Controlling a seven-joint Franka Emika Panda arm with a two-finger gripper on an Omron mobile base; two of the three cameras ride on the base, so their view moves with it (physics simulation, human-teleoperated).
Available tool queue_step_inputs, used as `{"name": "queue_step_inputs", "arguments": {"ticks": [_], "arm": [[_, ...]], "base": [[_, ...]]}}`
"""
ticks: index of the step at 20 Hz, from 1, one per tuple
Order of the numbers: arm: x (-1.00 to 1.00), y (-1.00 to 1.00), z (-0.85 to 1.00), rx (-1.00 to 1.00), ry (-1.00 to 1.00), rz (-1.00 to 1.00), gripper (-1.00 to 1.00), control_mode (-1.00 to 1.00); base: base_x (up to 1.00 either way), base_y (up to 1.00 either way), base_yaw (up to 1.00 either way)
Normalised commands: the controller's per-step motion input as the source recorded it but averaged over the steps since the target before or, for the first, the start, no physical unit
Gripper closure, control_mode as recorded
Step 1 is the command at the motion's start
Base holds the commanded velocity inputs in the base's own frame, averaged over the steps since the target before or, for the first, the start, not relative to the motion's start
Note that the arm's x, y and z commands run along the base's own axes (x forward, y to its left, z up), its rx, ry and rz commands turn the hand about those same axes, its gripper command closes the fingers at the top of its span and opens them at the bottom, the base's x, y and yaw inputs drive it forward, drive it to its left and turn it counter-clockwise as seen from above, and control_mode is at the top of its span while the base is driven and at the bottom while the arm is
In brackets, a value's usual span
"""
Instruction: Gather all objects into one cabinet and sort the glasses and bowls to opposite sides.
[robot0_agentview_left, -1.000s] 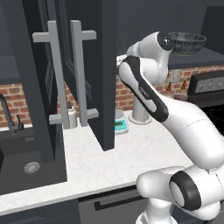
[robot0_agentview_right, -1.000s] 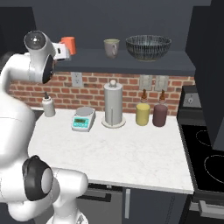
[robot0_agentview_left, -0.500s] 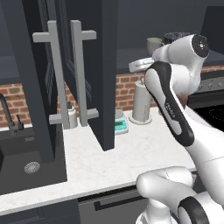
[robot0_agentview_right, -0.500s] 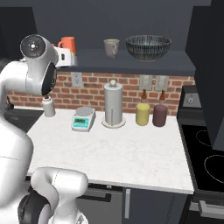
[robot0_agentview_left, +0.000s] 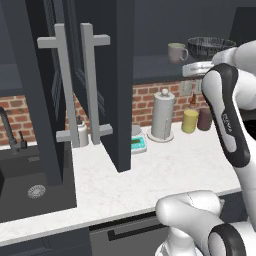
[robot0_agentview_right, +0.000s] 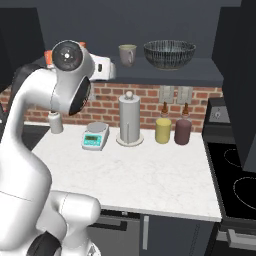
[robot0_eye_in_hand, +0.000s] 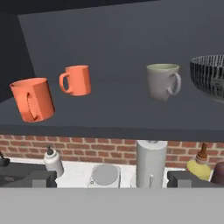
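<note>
Cabinet shelf (robot0_eye_in_hand: 109, 114), hand view: two orange mugs stood on it. The near orange mug (robot0_eye_in_hand: 33, 99) sat at 9 o'clock in that view, handle toward the camera. The far orange mug (robot0_eye_in_hand: 76, 80) stood just past it toward 10 o'clock, handle pointing left, with a gap between the two. The grey-beige mug (robot0_eye_in_hand: 162, 82) stood upright toward 1 o'clock, handle to the right, well apart from the orange pair. The dark patterned bowl (robot0_eye_in_hand: 210, 78) sat at 2 to 3 o'clock, cut by the frame edge, near the grey-beige mug but not touching it. All four rested on the same shelf.

Right base view: grey-beige mug at 12 o'clock, bowl just beside it toward 1 o'clock.

Gripper (robot0_eye_in_hand: 113, 179) hung level with the shelf front, facing into the cabinet. Its fingertips (robot0_eye_in_hand: 41, 178) showed far apart at 6 o'clock in the hand view: jaws spread wide, nothing between them, touching no mug.

Below the shelf, against the brick wall: soap bottle (robot0_eye_in_hand: 53, 162) at 7 o'clock, kitchen scale (robot0_eye_in_hand: 105, 175) at 6, paper towel holder (robot0_eye_in_hand: 151, 162) beside it, then the yellow canister (robot0_agentview_right: 163, 130) and maroon canister (robot0_agentview_right: 182, 131) side by side on the white counter (robot0_agentview_right: 140, 172).

Left base view: tall dark cabinet door (robot0_agentview_left: 120, 75) stood open over the counter; sink (robot0_agentview_left: 30, 185) at 8 o'clock.
</note>
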Motion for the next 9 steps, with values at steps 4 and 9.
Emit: {"name": "queue_step_inputs", "arguments": {"ticks": [4,9], "arm": [[0.0,-0.81,0.07,0.02,0.0,-0.06,-1.0,-1.0],[0.01,-0.66,0.0,0.0,0.0,-0.05,-1.0,-1.0]], "base": [[0.0,0.0,0.0],[0.0,0.0,0.0]]}}
